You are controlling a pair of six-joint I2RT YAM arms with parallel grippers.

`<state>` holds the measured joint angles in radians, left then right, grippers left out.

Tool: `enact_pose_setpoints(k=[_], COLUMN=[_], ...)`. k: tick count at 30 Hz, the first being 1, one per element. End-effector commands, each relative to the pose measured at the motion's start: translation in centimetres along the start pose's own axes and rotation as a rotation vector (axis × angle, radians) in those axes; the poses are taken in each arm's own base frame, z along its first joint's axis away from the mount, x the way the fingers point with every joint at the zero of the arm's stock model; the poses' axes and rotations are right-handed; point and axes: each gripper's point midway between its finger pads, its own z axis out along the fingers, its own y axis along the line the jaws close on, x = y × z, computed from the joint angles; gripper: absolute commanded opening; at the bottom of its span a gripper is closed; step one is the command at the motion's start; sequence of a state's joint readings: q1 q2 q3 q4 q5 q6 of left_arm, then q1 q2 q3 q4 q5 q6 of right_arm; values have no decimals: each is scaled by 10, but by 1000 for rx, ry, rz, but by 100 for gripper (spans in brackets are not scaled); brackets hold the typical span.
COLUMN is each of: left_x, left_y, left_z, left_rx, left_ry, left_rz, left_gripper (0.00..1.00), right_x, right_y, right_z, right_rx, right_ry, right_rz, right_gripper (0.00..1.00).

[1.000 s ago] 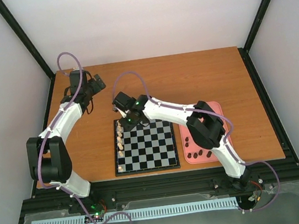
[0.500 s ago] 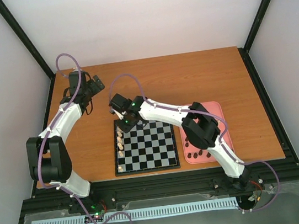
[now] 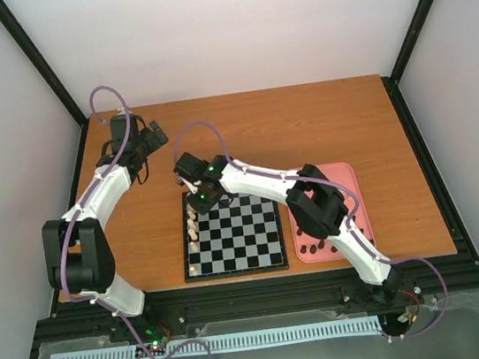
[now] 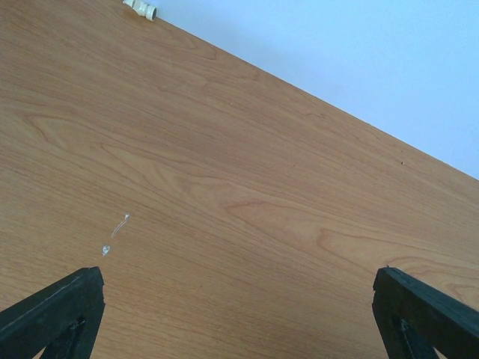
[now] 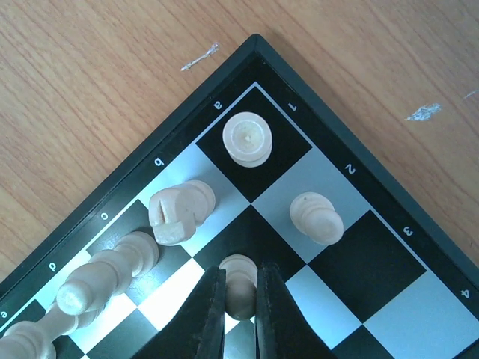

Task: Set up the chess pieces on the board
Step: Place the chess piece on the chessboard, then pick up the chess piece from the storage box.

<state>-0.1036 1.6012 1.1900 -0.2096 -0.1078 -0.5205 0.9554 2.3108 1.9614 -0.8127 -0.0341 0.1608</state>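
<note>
Right gripper [image 5: 241,283] pinches a small cream turned pawn [image 5: 238,266] btwn nearly closed jaws over the dark square diagonal to the far-left corner of the black-and-grey checkered chessboard [image 5: 358,152]. A cream rook [image 5: 248,138] stands on the corner square, w/ a cream knight [image 5: 179,212] and a second cream pawn [image 5: 316,218] just beside the held one. At right, a pink rectangular tray [image 3: 353,183] holds several dark brown pieces [image 3: 313,247], partly hidden by the right arm; left gripper [image 4: 236,278] hangs jaws wide over the orange-brown wooden table [image 4: 224,149], well apart from the board.
</note>
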Motion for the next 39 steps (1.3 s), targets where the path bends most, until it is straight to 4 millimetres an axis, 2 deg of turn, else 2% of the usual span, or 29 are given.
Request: enact_pose_setpoints(k=[1,13,15,19,24,32,35,39], left_x=[-12,-12,-12,-12,-11,-11,-10,-10], left_y=[-3,-3,-3,-3,-4,-4,-4,-4], left_z=[-7,-7,-7,-7,-6,-5,-4,-4], left_rx=[18,21,21,22,24,26,26,28], left_ry=[-34,-36,-34,-34,-33,-30,-26,-25], left_rz=[-16,-14,-15,-14,-12,-13,-12,-11], left_gripper=[100,100,100,100,100,100,100,100], right_x=[-6,-5,-5,-6,-8,-1,8,32], right_y=[3,1,1,2,1,-1,-12,-42], right_z=[2,5,3,1,-8,-50,-73,-100], right_rx=[15,25,23,21,27,54,109,220], right_ry=[-10,-2,-3,-11,-24,-81,-113,-141], right_rz=[-19,-19,-21,-21,-18,-13,8,60], right_gripper=[5,10,13,33,35,38,42,49])
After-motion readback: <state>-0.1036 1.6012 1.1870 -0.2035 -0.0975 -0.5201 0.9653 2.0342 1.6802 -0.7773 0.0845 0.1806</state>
